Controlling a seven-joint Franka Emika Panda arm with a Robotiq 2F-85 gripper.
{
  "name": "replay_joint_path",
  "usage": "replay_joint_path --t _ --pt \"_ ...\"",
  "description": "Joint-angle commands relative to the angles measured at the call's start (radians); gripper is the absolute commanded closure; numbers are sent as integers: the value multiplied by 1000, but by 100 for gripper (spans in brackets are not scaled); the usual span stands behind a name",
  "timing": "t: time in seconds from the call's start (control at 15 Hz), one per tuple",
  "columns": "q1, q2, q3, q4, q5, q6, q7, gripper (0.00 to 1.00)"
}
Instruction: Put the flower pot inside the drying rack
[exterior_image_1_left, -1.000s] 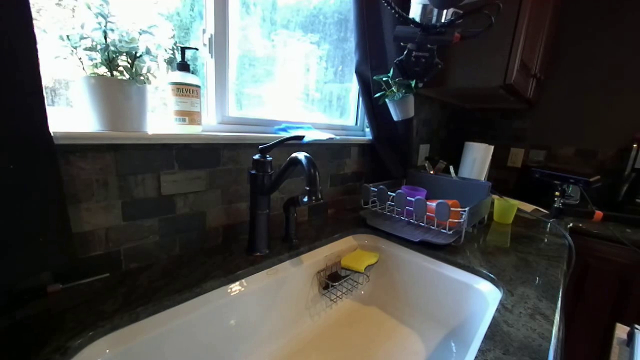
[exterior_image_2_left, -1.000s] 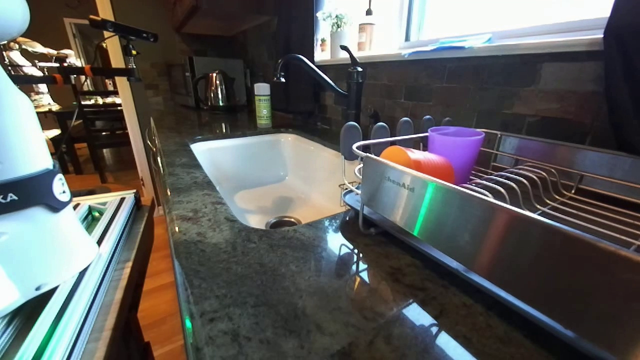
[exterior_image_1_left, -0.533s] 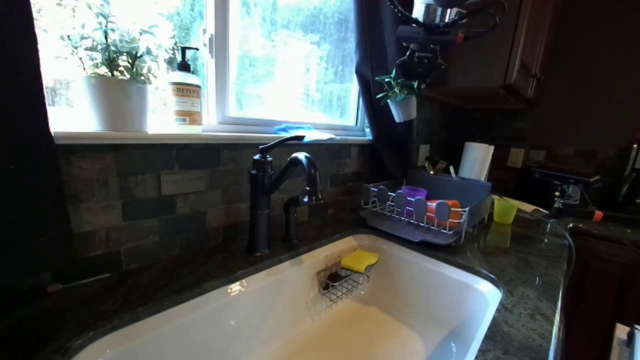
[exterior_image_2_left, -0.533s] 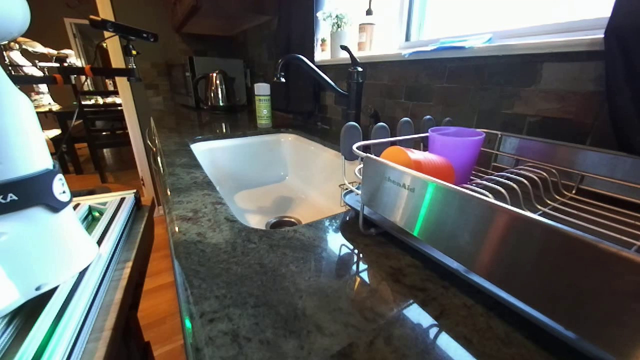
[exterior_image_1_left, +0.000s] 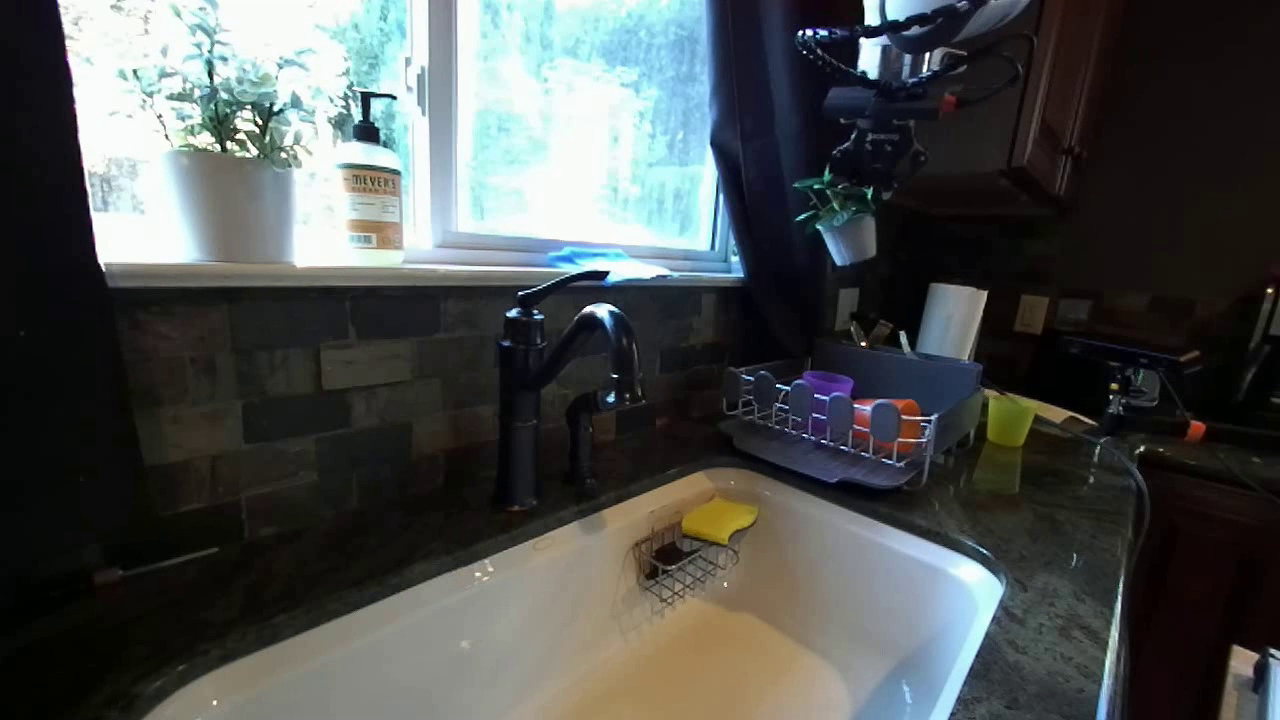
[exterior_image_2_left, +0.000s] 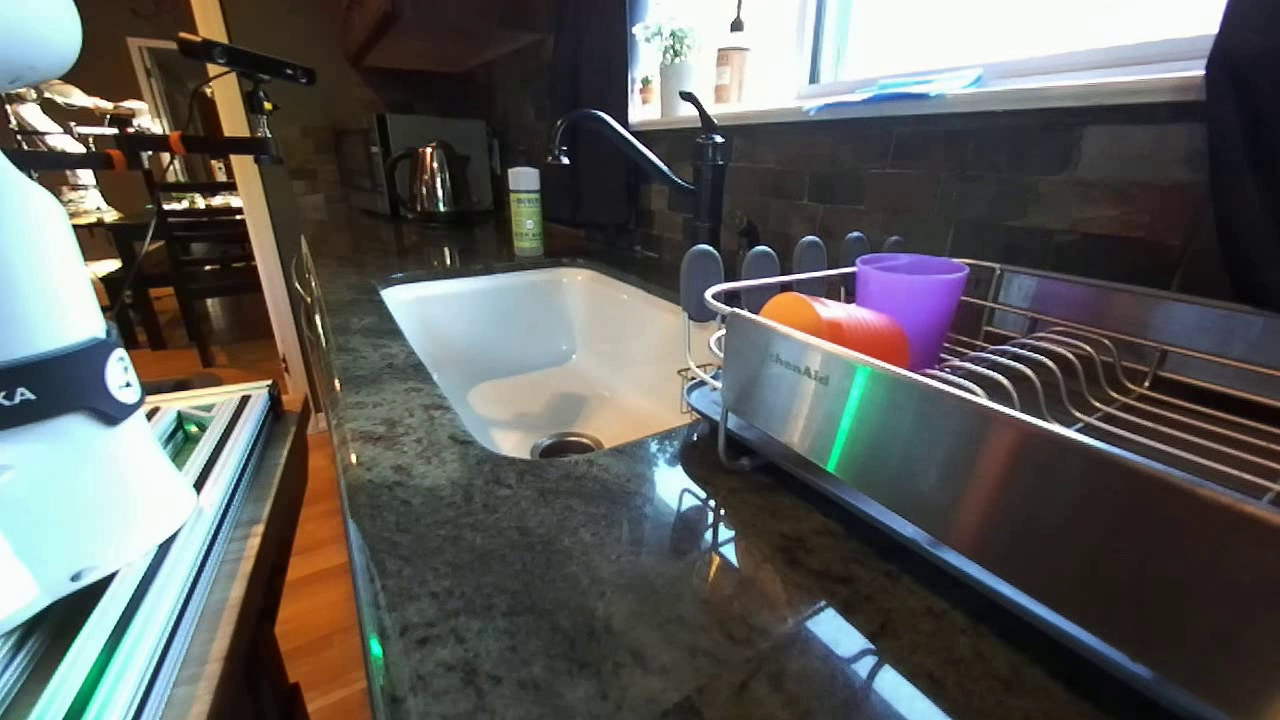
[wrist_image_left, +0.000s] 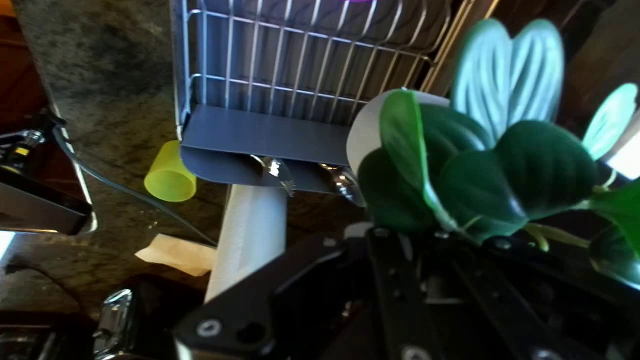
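Observation:
The flower pot (exterior_image_1_left: 850, 240), small and pale grey with green leafy sprigs, hangs tilted in the air in an exterior view. My gripper (exterior_image_1_left: 868, 182) is shut on it from above, above the drying rack (exterior_image_1_left: 890, 372). In the wrist view, leaves cover the fingertips (wrist_image_left: 407, 235) and most of the flower pot (wrist_image_left: 361, 132), so the exact contact is hidden. The rack's wires and grey bin (wrist_image_left: 265, 132) lie below and to the left there. The rack (exterior_image_2_left: 1000, 480) also shows up close in an exterior view, where the flower pot and gripper are out of view.
The rack holds a purple cup (exterior_image_2_left: 915, 310) and a tipped orange cup (exterior_image_2_left: 850, 328). Beside it are a yellow-green cup (exterior_image_1_left: 1010, 420) and a paper towel roll (exterior_image_1_left: 950, 322). The faucet (exterior_image_1_left: 520, 410) and white sink (exterior_image_1_left: 880, 560) are nearby. A dark cabinet (exterior_image_1_left: 1065, 110) hangs near the arm.
My gripper and the flower pot have moved right and down in an exterior view, to above the rack. The hold on the pot looks the same. The rack and cups have not moved.

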Motion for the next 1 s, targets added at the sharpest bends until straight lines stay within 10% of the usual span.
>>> replay_joint_path --t 0.0,0.4,0.93 --pt "-74 -30 -42 -76 25 32 26 98" --pt "-143 31 -95 -87 94 102 87 98" --pt "-137 144 -122 -1 296 61 -239 98"
